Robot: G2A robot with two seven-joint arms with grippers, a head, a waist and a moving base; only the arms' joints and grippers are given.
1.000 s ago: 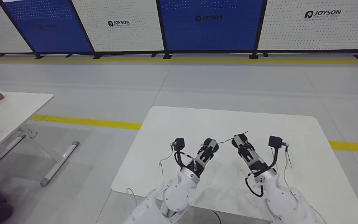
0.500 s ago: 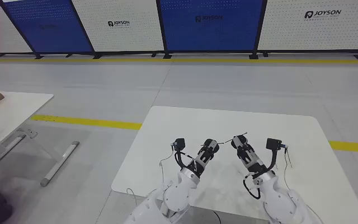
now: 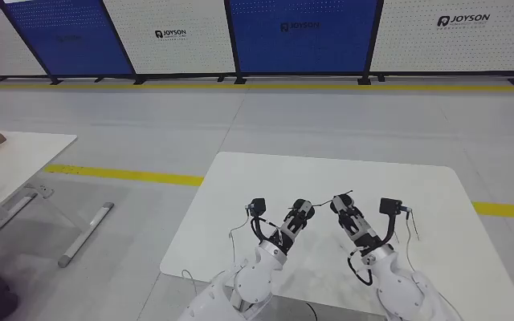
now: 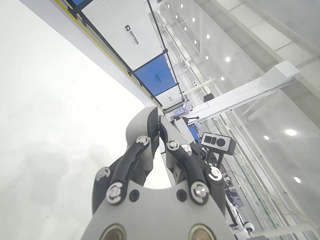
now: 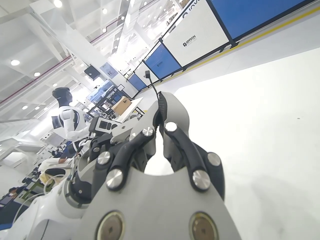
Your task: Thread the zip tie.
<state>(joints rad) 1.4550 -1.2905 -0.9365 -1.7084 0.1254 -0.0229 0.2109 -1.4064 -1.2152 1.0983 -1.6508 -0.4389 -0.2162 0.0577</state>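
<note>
The zip tie (image 5: 152,83) is a thin black strap, pinched in the right gripper (image 5: 160,98), whose two fingers are pressed tight on it. A short length stands up past the fingertips and ends in a small square head, held in the air over the table (image 3: 265,184). From above, the strap shows as a fine dark line crossing the right gripper's tips. One end slants away from the robot and the other points toward the left gripper (image 4: 158,113). The left gripper is clenched too, its pads meeting along their length. I cannot tell whether anything is caught between them, nor whether the strap's end reaches it. The two grippers hang just beside each other over the near half of the white table, with their tips angled toward one another. Far beyond the table, a yellow floor line (image 3: 161,85) runs along the foot of a row of blue and white panels (image 3: 305,36).
</note>
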